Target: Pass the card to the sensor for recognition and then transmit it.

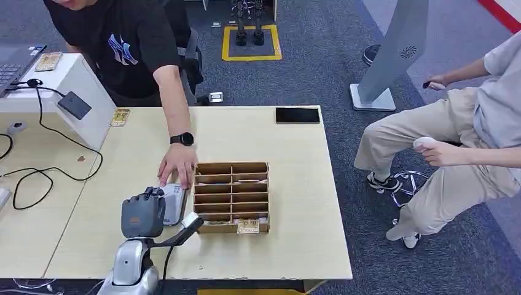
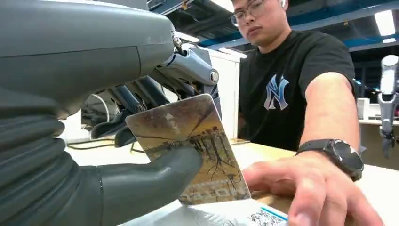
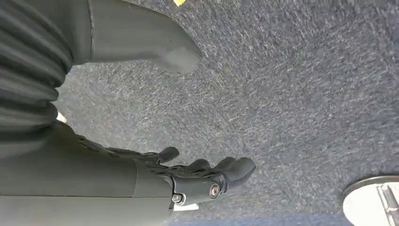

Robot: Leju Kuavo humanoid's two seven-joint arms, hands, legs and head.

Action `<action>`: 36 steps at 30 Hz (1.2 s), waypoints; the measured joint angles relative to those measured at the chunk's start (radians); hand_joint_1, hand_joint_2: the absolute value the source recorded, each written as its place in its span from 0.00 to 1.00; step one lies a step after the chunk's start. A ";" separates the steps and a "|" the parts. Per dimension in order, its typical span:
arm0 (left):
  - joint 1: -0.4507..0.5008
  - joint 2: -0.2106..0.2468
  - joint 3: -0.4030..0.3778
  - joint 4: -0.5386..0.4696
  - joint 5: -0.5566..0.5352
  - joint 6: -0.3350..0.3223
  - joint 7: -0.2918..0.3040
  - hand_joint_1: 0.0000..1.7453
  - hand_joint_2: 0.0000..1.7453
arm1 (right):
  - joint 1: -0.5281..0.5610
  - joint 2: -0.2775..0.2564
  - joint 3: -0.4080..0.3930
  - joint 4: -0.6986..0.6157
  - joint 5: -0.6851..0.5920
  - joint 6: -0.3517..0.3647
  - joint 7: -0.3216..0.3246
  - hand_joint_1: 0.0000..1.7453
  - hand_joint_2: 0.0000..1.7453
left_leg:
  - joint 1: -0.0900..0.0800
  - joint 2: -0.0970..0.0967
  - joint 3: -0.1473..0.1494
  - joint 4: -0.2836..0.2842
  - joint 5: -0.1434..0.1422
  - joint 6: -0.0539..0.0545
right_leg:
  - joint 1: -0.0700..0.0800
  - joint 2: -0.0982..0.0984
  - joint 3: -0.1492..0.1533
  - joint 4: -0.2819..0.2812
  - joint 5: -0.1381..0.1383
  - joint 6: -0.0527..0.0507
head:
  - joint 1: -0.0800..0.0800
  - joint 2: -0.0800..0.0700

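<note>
Left hand [image 2: 141, 155] pinching the card [image 2: 188, 146] — right hand [image 3: 188, 183] empty, fingers apart.

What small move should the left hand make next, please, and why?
Probably lift the card clear and carry it toward the white sensor box: the left hand already pinches it between thumb and fingers, and a person's hand rests close beside it.

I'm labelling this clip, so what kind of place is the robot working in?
Probably an office-style robot test lab: grey carpet with a yellow-marked floor square, a pale wooden table with a card organiser, and a laptop beside it.
</note>
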 joint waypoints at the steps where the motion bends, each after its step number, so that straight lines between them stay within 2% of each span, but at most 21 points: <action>1: -0.009 0.008 -0.011 0.015 0.003 0.000 0.000 1.00 1.00 | -0.001 -0.003 0.000 0.002 0.004 0.006 0.000 0.00 1.00 | 0.000 0.000 0.000 0.000 0.000 0.000 | 0.000 0.000 0.000 0.000 0.000 0.000 | 0.000 0.000; 10: -0.054 0.033 -0.065 0.120 0.039 0.002 0.017 1.00 1.00 | -0.007 -0.013 -0.006 0.011 0.019 0.015 0.002 0.00 1.00 | 0.000 0.000 0.001 0.000 0.000 0.000 | 0.000 0.000 0.001 0.000 0.000 0.000 | 0.000 0.000; 13: -0.070 0.039 -0.088 0.151 0.070 0.002 0.040 1.00 1.00 | -0.010 -0.013 -0.007 0.013 0.024 0.015 -0.002 0.00 1.00 | 0.000 0.000 0.001 0.000 0.000 0.000 | 0.000 0.000 0.001 0.000 0.000 0.000 | 0.000 0.000; 19: -0.099 0.049 -0.124 0.205 0.085 0.002 0.041 1.00 1.00 | -0.012 -0.013 -0.014 0.015 0.037 0.016 -0.007 0.00 1.00 | 0.000 0.000 0.003 0.000 0.000 0.000 | 0.000 -0.001 0.003 0.000 0.000 0.000 | 0.000 0.000; 36: -0.108 0.053 -0.136 0.228 0.140 0.002 0.027 1.00 1.00 | -0.012 -0.013 -0.026 0.016 0.052 0.015 -0.009 0.00 1.00 | 0.000 -0.001 0.005 0.000 0.000 0.000 | 0.000 -0.001 0.006 0.000 0.000 0.000 | 0.000 0.000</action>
